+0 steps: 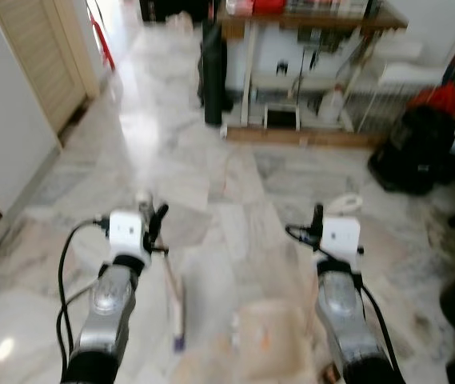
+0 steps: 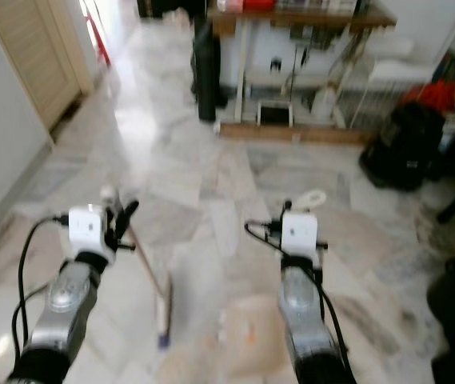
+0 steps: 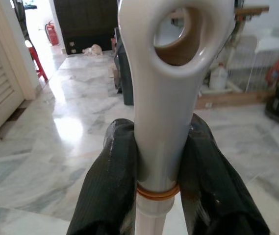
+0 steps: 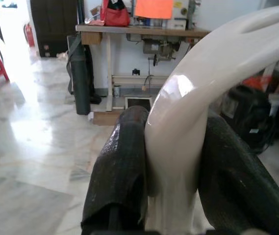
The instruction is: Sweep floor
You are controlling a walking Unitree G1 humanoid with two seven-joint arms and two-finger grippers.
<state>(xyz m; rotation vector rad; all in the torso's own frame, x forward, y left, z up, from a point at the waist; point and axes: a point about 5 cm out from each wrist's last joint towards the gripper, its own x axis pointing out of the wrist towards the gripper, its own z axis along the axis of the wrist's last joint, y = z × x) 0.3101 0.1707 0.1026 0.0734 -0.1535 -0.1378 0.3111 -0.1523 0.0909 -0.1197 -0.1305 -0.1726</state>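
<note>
Low in the left eye view, both silver arms reach forward over the marble floor (image 1: 235, 200). The left pincer (image 1: 157, 228) at lower left holds a broom handle (image 1: 171, 288) slanting down to centre bottom; the right pincer (image 1: 317, 224) grips a white dustpan handle (image 1: 344, 203). Left wrist view: black fingers (image 3: 112, 186) clamp the handle's white looped end (image 3: 171, 73). Right wrist view: fingers (image 4: 122, 166) squeeze the curved white handle.

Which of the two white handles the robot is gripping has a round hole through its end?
The straight broom handle clamped in the left gripper: it ends in a round hanging hole. The handle in the right gripper curves over instead.
</note>
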